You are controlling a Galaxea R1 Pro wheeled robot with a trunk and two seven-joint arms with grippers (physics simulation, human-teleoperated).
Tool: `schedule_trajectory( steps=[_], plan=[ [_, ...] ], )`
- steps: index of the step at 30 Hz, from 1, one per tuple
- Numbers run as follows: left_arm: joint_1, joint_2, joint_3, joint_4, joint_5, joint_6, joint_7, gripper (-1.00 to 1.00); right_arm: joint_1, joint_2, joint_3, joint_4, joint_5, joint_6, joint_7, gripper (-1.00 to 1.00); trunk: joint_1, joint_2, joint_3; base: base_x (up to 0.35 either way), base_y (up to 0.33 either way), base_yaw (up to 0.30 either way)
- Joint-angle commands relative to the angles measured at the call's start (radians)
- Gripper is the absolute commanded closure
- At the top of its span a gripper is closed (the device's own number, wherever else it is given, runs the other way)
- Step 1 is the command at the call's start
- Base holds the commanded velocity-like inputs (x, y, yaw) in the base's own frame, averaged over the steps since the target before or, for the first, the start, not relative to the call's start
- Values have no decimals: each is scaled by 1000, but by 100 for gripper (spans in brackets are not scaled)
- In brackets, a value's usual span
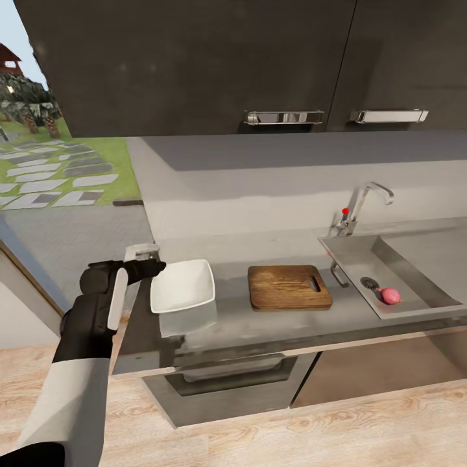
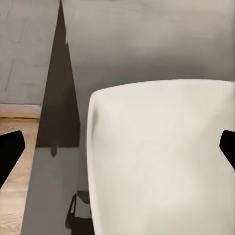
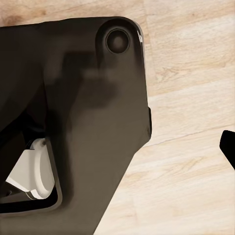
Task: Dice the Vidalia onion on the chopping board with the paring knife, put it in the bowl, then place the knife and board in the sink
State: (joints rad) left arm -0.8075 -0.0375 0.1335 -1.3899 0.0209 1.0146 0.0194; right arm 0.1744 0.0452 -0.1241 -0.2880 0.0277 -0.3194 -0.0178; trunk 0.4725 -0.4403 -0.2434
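The white bowl (image 1: 183, 285) (image 2: 161, 161) sits on the grey countertop (image 1: 233, 318), left of the brown chopping board (image 1: 288, 287). My left gripper (image 1: 150, 266) (image 2: 117, 149) hovers open at the bowl's left rim, one dark fingertip (image 2: 10, 152) over the counter edge and the other (image 2: 228, 146) across the bowl. The pinkish Vidalia onion (image 1: 390, 296) lies in the steel sink (image 1: 350, 256) beside the round drain. The paring knife is out of view. My right gripper (image 3: 117, 147) hangs low over the floor, one fingertip (image 3: 229, 147) showing far to the side, which reads as open.
An angular tap (image 1: 360, 207) with a red dot stands behind the sink. Dark wall cabinets (image 1: 194, 65) hang above the counter. An oven front (image 1: 227, 376) sits under the bowl. My dark base (image 3: 73, 122) lies over the pale wood floor (image 3: 196, 73).
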Motion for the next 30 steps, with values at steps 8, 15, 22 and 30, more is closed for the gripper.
schedule_trajectory(
  steps=[8, 15, 22, 30],
  plan=[
    [-1, -1, 1, -19, 2, 4, 2, -100, 1, 1, -3, -2, 3, -3, -1, -100, 1, -2, -2, -83, 0, 0],
    [-1, -1, 1, -25, 2, 4, 2, -100, 1, 1, -3, -2, 3, -3, -1, -100, 1, -2, -2, -330, 0, 0],
    [-1, -1, 1, -26, 2, 4, 2, -100, 1, 1, -3, -2, 3, -3, -1, -100, 1, -2, -2, -344, 0, 0],
    [-1, -1, 0, -26, 2, 4, 2, -100, 1, 1, -3, -2, 3, -4, -1, -100, 1, -2, -2, -345, 0, 0]
  ],
)
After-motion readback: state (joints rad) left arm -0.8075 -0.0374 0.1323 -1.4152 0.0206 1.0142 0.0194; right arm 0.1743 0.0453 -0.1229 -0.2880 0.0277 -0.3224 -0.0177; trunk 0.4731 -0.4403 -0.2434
